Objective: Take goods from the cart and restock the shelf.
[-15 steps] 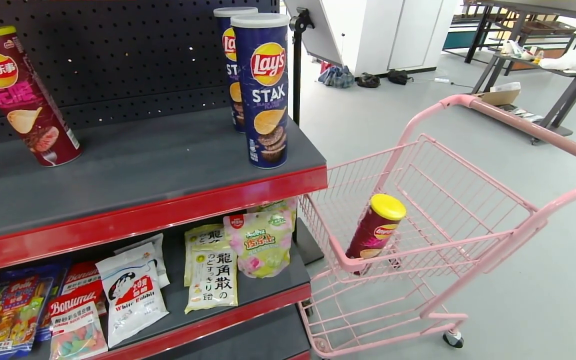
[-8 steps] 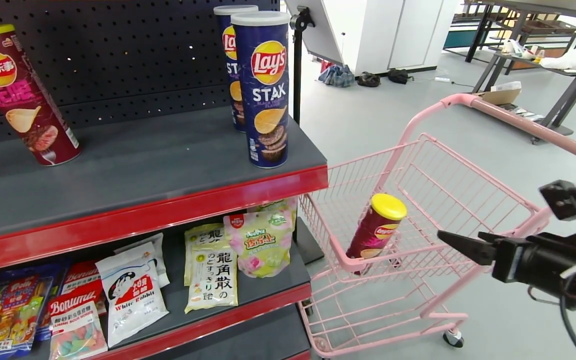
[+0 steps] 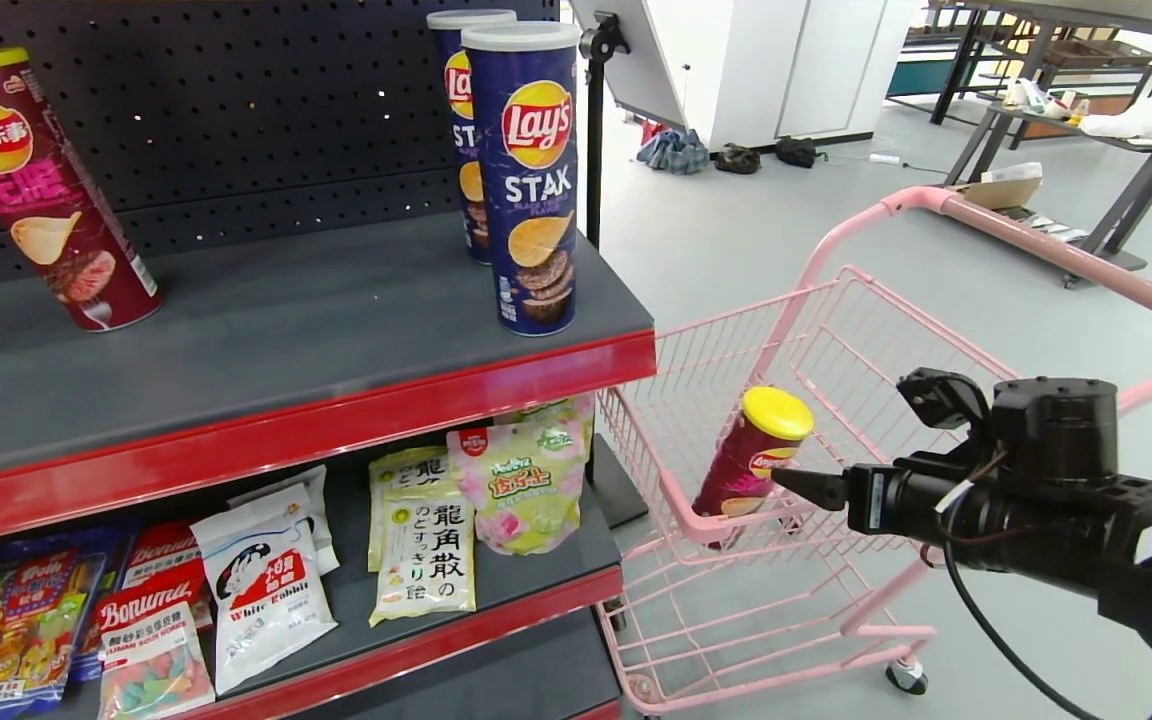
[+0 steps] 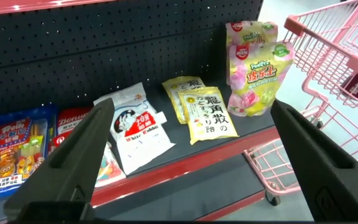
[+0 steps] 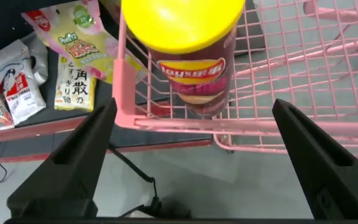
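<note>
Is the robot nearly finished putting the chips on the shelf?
Not quite. A maroon can and two blue cans already stand on the top shelf. The right gripper, open, is at the yellow-lidded can in the pink cart, not gripping it yet. Grabbing and shelving it is left.

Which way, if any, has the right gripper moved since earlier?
Yes. The right gripper came in leftward, toward the yellow-lidded can in the pink cart.

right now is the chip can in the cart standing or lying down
Standing: the chip can has its yellow lid on top, base down in the cart's corner by the shelf; slight lean may be camera angle.
</note>
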